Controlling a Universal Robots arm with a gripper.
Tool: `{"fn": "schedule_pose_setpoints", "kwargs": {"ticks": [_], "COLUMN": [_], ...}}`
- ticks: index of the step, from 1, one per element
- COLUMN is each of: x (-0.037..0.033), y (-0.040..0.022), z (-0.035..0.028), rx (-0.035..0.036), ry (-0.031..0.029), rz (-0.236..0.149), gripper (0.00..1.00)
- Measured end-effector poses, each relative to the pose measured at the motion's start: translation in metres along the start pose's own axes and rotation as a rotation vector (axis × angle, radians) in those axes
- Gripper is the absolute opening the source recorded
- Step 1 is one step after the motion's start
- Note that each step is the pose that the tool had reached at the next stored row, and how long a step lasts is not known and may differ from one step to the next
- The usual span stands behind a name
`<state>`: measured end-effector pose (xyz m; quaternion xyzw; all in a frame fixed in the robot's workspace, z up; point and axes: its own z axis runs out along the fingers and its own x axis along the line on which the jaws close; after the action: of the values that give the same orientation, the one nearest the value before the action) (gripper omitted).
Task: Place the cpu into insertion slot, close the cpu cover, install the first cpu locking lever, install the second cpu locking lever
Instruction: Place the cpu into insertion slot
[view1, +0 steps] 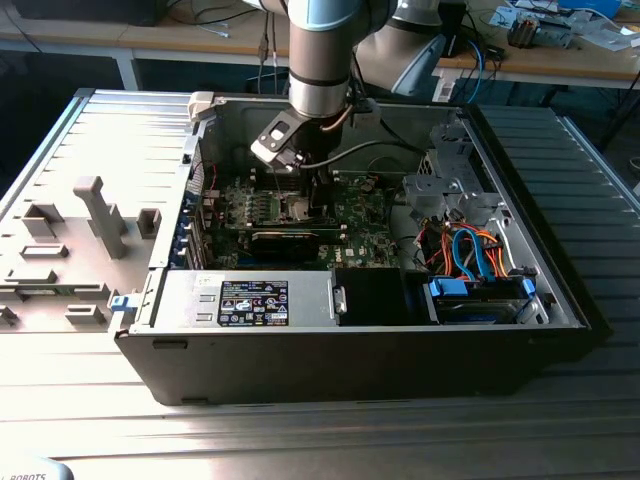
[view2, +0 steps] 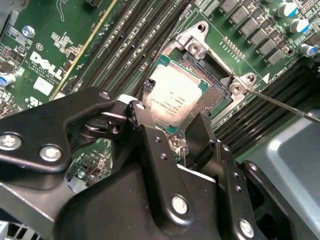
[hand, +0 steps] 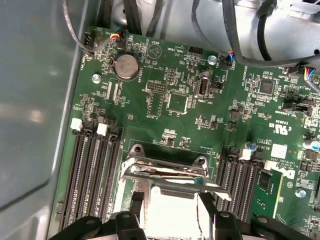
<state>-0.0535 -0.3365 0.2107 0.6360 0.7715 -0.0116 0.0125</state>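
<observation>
In the exterior view my gripper (view1: 318, 196) reaches down into the open computer case, over the green board. In both wrist views its black fingers (view2: 145, 125) are shut on the cpu (view2: 175, 95), a flat square chip with a silver face. The cpu (hand: 170, 212) hangs tilted just above the insertion slot (view2: 220, 82), covering part of it; dark contacts show on the uncovered side inside the silver rim. The cpu cover (hand: 165, 172) stands raised at the slot's far edge. A thin locking lever (view2: 280, 103) sticks out free beside the slot.
Long black card slots (hand: 95, 170) flank the socket on both sides. Black cables (hand: 240, 45) run along the case wall past the board. A grey drive cage (view1: 455, 180) and blue and orange cables (view1: 475, 255) sit at the exterior view's right. Grey fixtures (view1: 100, 215) stand outside the case.
</observation>
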Motion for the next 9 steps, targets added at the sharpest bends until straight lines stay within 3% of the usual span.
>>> {"fn": "schedule_pose_setpoints", "kwargs": {"ticks": [4,9], "x": [-0.0027,-0.0024], "y": [-0.0007,-0.0019], "z": [0.0023,0.0055], "rx": [-0.0002,-0.001], "ry": [0.0002,0.0052], "rz": [-0.001,-0.002], "gripper": [0.54,0.54]}}
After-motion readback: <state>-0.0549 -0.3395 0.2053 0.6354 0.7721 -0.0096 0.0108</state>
